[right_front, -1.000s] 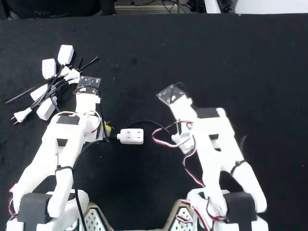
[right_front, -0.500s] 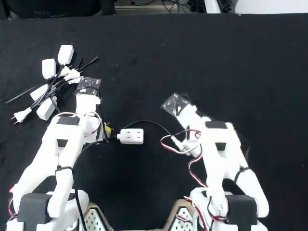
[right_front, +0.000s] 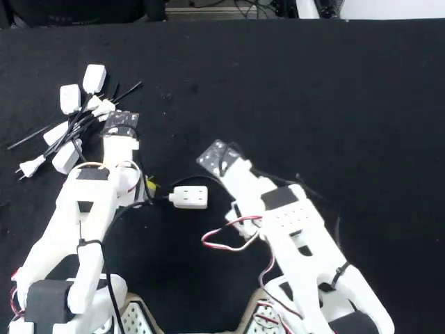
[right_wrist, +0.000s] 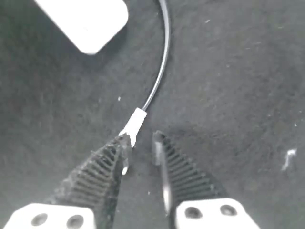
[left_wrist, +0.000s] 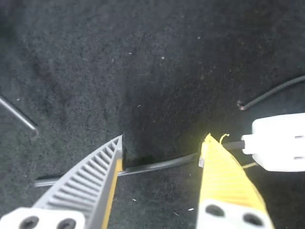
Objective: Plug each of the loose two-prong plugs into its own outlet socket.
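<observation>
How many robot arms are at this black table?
2. The left arm stands beside the pile of white plugs and cords; the right arm leans toward the white outlet block between them.

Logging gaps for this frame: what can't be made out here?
Left wrist view: outlet socket cut off by the edge, slots unreadable.
Right wrist view: white block cut off by the edge.
High view: tangled plug pile, count unclear; prongs too small.

Lab bench, prob.: black cloth table (right_front: pixel 348 90), servo wires (right_front: pixel 215 243) bare, cables (right_front: pixel 243 8) behind.
</observation>
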Robot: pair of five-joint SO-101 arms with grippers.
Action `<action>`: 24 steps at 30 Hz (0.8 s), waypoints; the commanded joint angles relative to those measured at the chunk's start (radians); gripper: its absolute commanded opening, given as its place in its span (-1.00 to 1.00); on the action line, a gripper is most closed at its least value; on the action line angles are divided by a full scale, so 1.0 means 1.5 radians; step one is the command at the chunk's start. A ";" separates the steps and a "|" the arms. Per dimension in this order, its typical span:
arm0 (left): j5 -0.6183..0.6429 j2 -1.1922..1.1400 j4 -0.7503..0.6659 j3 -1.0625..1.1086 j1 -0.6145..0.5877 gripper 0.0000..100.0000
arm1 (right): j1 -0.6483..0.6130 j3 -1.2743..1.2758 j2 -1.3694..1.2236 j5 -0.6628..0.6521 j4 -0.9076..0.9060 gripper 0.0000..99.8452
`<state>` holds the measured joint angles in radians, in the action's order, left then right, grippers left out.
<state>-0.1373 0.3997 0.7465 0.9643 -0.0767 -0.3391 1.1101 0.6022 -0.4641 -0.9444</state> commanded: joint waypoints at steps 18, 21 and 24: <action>0.001 0.021 -0.003 -0.009 -0.010 -0.47 | -0.082 0.019 -0.078 0.132 0.137 -0.65; 0.001 0.021 -0.003 -0.009 -0.011 -0.47 | -0.050 -0.030 -0.139 0.131 0.137 -0.65; 0.001 0.021 -0.003 -0.009 -0.012 -0.47 | -0.021 -0.064 -0.196 0.117 0.134 -0.69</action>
<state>-0.1373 0.3997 0.7465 0.9643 -0.0844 -0.4358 1.1178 0.3951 -0.2708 -0.7572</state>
